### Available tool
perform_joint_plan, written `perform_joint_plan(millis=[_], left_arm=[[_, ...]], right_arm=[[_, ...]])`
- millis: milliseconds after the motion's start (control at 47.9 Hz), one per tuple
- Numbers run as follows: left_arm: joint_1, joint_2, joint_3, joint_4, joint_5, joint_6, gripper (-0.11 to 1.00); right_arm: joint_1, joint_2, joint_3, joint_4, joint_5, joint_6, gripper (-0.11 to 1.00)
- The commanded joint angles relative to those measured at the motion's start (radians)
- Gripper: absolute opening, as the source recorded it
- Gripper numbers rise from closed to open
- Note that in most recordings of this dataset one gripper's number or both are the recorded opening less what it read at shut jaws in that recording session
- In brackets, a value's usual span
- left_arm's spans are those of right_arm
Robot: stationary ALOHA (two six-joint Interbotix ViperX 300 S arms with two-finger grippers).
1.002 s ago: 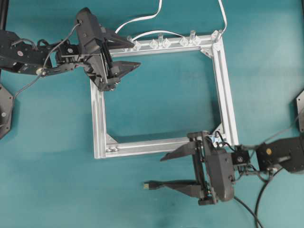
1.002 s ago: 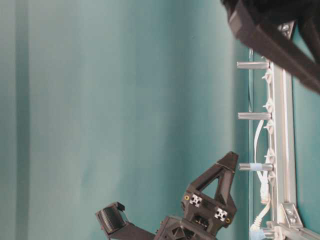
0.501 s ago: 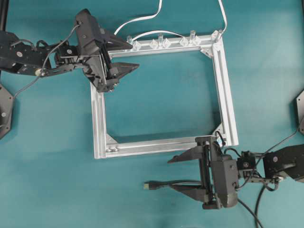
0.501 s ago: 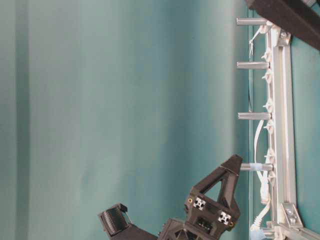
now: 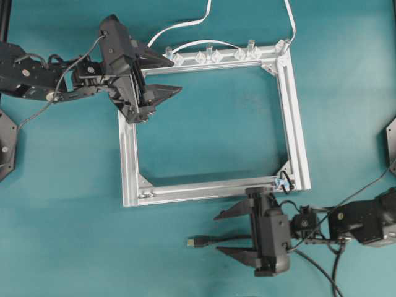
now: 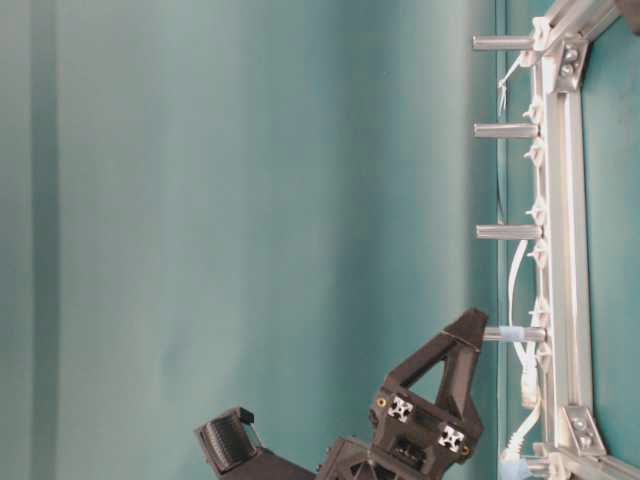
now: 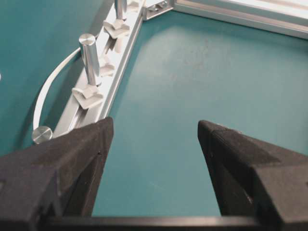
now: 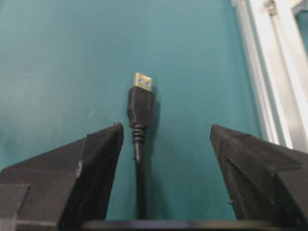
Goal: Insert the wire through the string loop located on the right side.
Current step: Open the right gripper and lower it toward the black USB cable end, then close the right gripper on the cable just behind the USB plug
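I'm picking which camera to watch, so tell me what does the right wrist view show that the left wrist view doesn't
Only the right wrist view shows the wire, its silvery-tipped plug lying on the table between the open right gripper fingers, not gripped. Only the left wrist view shows the upright metal posts, the clear clips and the white cable along a frame rail, past the open, empty left gripper. Both show the aluminum frame and the teal table.
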Motion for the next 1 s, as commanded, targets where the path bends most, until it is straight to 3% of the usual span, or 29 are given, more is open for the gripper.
perform_joint_plan(millis=[0, 981], left_arm=[[-0.008, -0.025, -0.011, 0.003, -0.005, 0.0, 0.73], [-0.023, -0.025, -0.014, 0.003, -0.005, -0.002, 0.73]], right_arm=[[0.008, -0.003, -0.034, -0.005, -0.011, -0.002, 0.81], [0.014, 0.055, -0.064, -0.005, 0.041, -0.005, 0.81]])
